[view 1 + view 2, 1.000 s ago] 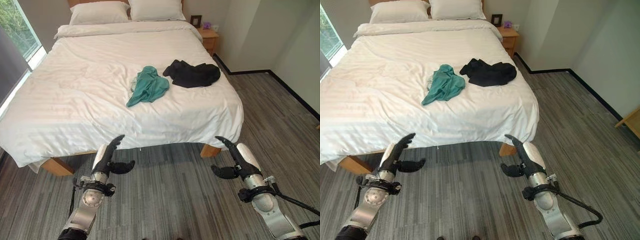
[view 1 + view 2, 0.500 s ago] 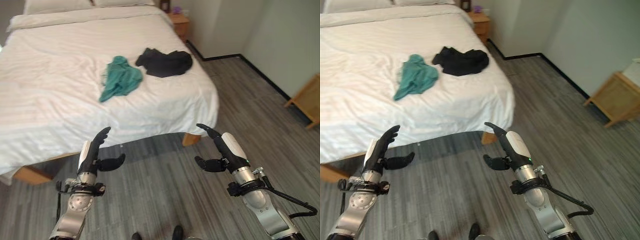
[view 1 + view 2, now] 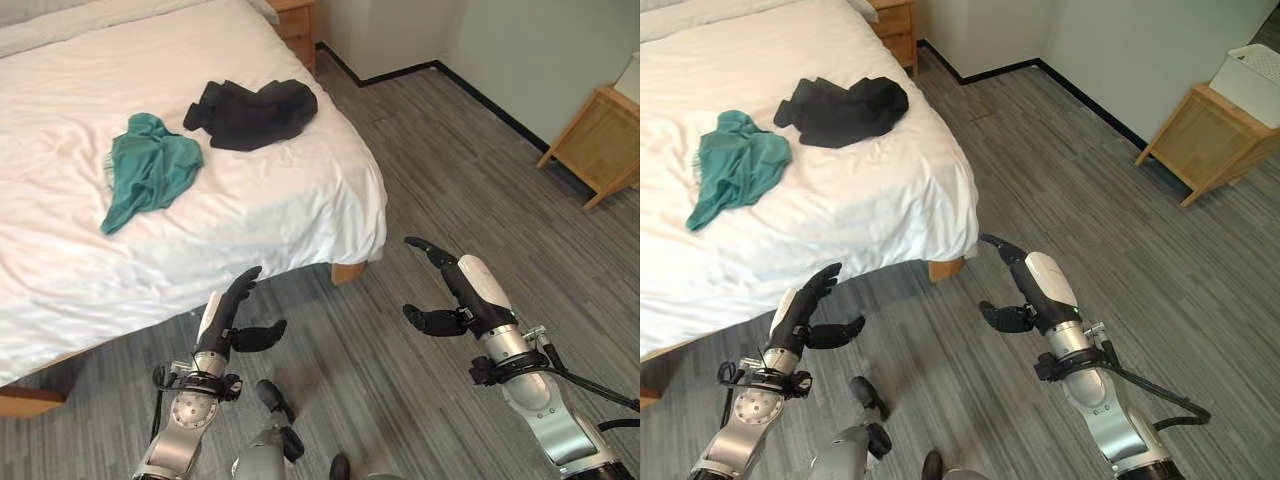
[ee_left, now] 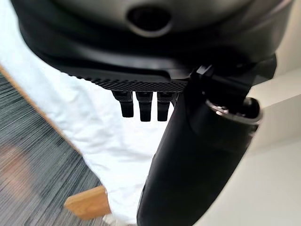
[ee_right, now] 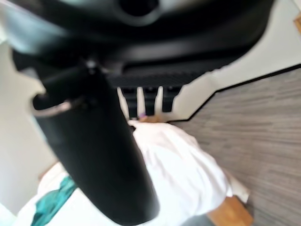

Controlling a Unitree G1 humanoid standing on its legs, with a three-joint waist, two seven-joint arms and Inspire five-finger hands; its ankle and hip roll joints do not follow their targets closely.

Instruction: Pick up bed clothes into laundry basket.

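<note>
Both my hands empty, fingers straight and relaxed, thumbs out: left hand [image 3: 228, 318], right hand [image 3: 462, 296], over the floor by the bed's [image 3: 300, 215] corner. Teal garment [image 3: 145, 172] and black garment [image 3: 252, 110] lie on the bed, ahead and leftward; teal's length runs toward me. Left hand is nearer both.

Bare floor [image 3: 1060, 170] lies open beside the bed [image 3: 880, 200]; a wooden cabinet [image 3: 1200, 140] stands well off right.
</note>
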